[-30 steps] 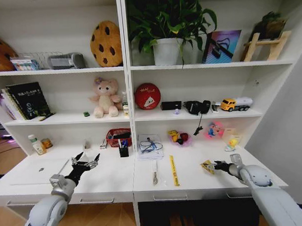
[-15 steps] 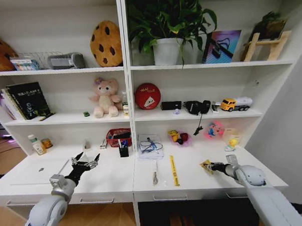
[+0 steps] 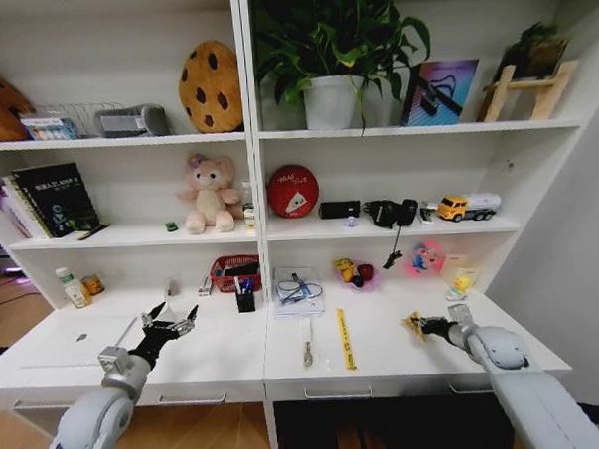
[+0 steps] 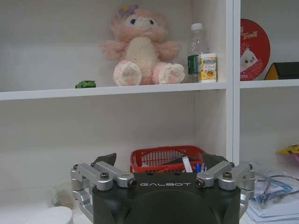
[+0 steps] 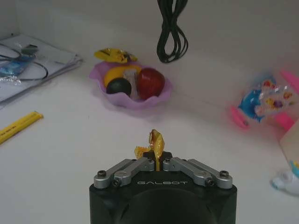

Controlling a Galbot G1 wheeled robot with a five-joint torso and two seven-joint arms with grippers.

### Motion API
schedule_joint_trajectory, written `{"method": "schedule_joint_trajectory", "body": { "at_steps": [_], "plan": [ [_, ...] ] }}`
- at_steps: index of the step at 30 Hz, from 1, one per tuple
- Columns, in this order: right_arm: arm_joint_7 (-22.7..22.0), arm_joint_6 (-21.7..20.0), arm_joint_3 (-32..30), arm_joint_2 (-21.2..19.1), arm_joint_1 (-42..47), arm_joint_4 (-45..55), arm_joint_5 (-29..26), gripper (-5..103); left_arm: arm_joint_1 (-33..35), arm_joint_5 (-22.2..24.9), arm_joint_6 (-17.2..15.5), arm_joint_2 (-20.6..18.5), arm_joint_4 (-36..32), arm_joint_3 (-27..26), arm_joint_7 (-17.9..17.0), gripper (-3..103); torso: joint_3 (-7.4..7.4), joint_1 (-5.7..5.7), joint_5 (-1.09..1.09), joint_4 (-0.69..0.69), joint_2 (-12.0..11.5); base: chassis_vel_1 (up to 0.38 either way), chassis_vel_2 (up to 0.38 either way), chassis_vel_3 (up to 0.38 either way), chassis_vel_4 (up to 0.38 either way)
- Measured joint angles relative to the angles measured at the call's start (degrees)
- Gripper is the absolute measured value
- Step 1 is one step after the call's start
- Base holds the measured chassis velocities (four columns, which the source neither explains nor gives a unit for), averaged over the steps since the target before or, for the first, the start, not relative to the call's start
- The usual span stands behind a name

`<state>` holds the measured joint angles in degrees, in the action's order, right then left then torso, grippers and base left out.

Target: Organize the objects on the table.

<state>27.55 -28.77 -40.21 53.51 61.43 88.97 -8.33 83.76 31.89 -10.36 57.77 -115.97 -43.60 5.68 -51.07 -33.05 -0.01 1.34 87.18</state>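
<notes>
three containers sat on the desk (image 3: 226, 357): a purple dish (image 5: 133, 95) with a red ball, a black ball and a yellow piece in it, a red basket (image 4: 168, 159) with a few small things i could not make out, and a black pen cup (image 3: 245, 300) with pens just in front of the basket. my right claw (image 5: 158, 161) was pinched shut on a yellow wrapper (image 5: 154, 143), held just above the right end of the desk, with the dish well ahead of it. my left claw (image 3: 167, 321) hung over the left half of the desk with its fingers (image 3: 192, 314) spread wide, holding nothing. the ruler (image 3: 344, 338) lay flat between the two claws, and the laptop (image 3: 76, 339) lay closed just left of my left claw.
</notes>
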Motion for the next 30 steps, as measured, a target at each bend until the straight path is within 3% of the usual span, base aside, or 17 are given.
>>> {"method": "schedule_joint_trajectory", "body": {
  "at_steps": [1, 2, 4, 9, 11, 15, 19, 23, 30],
  "plan": [
    [0.8, 3.0, 1.0, -0.3, -1.5, -1.1, -0.3, 4, 0.0, 0.0, 0.0, 0.0, 0.0, 0.0, 0.0, 100, 0.00, 0.00, -0.02, -0.01, 0.0, 0.000, 0.000, 0.000, 0.000],
    [0.8, 3.0, 1.0, -0.3, -1.5, -1.1, -0.3, 4, 0.0, 0.0, 0.0, 0.0, 0.0, 0.0, 0.0, 100, 0.00, 0.00, -0.02, -0.01, 0.0, 0.000, 0.000, 0.000, 0.000],
    [2.4, 8.9, 3.9, -0.3, -5.7, -6.3, -1.1, 2, 0.0, 0.0, 0.0, 0.0, 0.0, 0.0, 0.0, 100, 0.00, 0.00, 0.02, -0.03, 0.0, 0.000, 0.000, 0.000, 0.000],
    [3.4, 11.5, 5.5, -0.3, -8.2, -11.2, -5.5, 2, 0.0, 0.0, 0.0, 0.0, 0.0, 0.0, 0.0, 100, -0.01, -0.01, 0.02, -0.03, 0.0, 0.000, 0.000, 0.000, 0.000],
    [4.3, 12.5, 5.6, -0.4, -9.0, -12.5, -5.8, 2, 0.0, 0.0, 0.0, 0.0, 0.0, 0.0, 0.0, 100, 0.00, -0.01, 0.02, 0.02, 0.0, 0.000, 0.000, 0.000, 0.000],
    [4.8, 13.7, 8.5, -0.3, -12.5, -13.5, -6.3, 2, 0.0, 0.0, 0.0, 0.0, 0.0, 0.0, 0.0, 100, 0.00, 0.00, 0.01, -0.03, 0.0, 0.000, 0.000, 0.000, 0.000],
    [4.3, 12.2, 9.9, -0.4, -14.0, -11.9, -7.7, 2, 0.0, 0.0, 0.0, 0.0, 0.0, 0.0, 0.0, 100, -0.01, -0.01, 0.01, -0.04, 0.0, 0.000, 0.000, 0.000, 0.000],
    [2.0, 7.1, 11.6, -0.5, -15.0, -7.9, -12.2, 2, 0.0, 0.0, 0.0, 0.0, 0.0, 0.0, 0.0, 100, 0.00, 0.00, 0.00, -0.02, 0.0, 0.000, 0.000, 0.000, 0.000],
    [0.8, 5.8, 13.9, -1.1, -19.7, -10.8, -15.7, 1, 0.0, 0.0, 0.0, 0.0, 0.0, 0.0, 0.0, 100, 0.00, 0.01, 0.01, -0.02, 0.0, 0.000, 0.000, 0.000, 0.000]
  ]
}}
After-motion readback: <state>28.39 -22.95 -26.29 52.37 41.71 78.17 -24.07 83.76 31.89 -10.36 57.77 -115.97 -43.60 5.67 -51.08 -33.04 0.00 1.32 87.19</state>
